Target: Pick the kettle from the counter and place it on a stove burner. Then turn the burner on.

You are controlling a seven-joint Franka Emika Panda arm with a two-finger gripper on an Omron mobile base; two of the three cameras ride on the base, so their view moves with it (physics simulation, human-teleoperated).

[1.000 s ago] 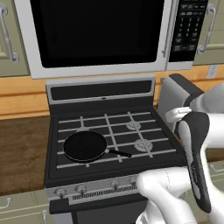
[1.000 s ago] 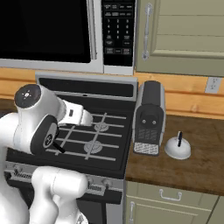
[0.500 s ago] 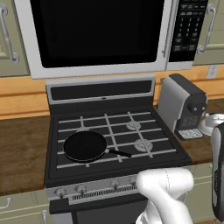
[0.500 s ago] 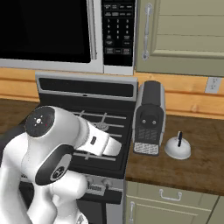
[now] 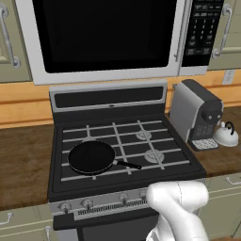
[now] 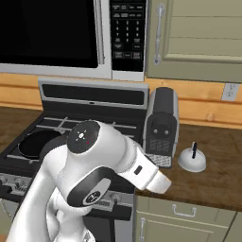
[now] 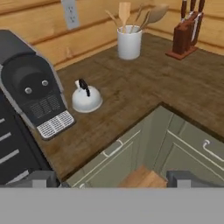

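The small white-silver kettle (image 5: 226, 135) with its dark arched handle stands upright on the dark wood counter (image 5: 220, 159), just right of the coffee machine (image 5: 196, 114). From the right base it shows as the kettle (image 6: 192, 161) on the counter (image 6: 215, 182). In the hand view the kettle (image 7: 86, 98) lies ahead and to the left. My gripper (image 7: 113, 180) hovers open over the counter's front edge, well short of the kettle, with nothing between its fingertips (image 7: 40, 179). The stove burner (image 5: 154, 156) at the front right of the stove is bare.
A black pan (image 5: 92, 156) sits on the stove's front left grate, handle pointing right. A second, smaller burner (image 5: 143, 135) lies behind. A white utensil crock (image 7: 129, 41) and a knife block (image 7: 185, 31) stand at the back of the counter. Stove knobs (image 5: 86, 203) line the front panel.
The arm has swung right, off the stove, its hand out of the left base view. The hand now looks down on the counter past the coffee machine. The kettle and pan have not moved.
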